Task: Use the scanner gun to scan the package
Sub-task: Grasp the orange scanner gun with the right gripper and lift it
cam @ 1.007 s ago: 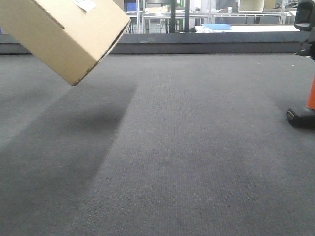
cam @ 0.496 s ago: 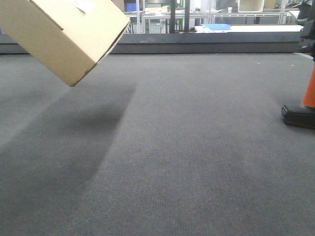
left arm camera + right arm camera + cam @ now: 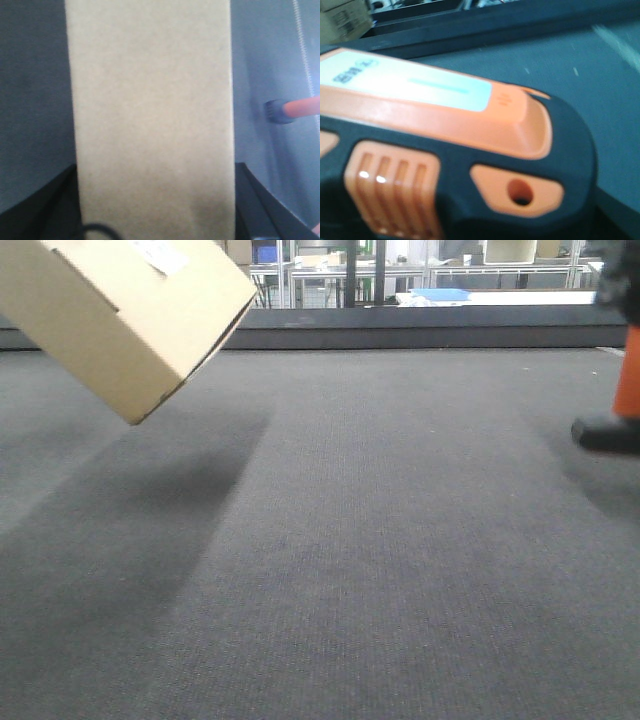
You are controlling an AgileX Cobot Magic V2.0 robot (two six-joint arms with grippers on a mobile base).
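Half done, we judge: left jaws clamp box (image 3: 130, 310) aloft; scanner (image 3: 628, 385) looks lifted; right jaws hidden, can't tell; scan pending.

You had the package (image 3: 120, 315) at far left, tilted with one corner lowest, clear above the bench (image 3: 380, 540). Scanner gun (image 3: 605, 434) sat at the far right edge, well apart from it. Behind both, a ledge (image 3: 420, 338) ran along the bench's back edge, and shelving (image 3: 330, 265) stood beyond that.
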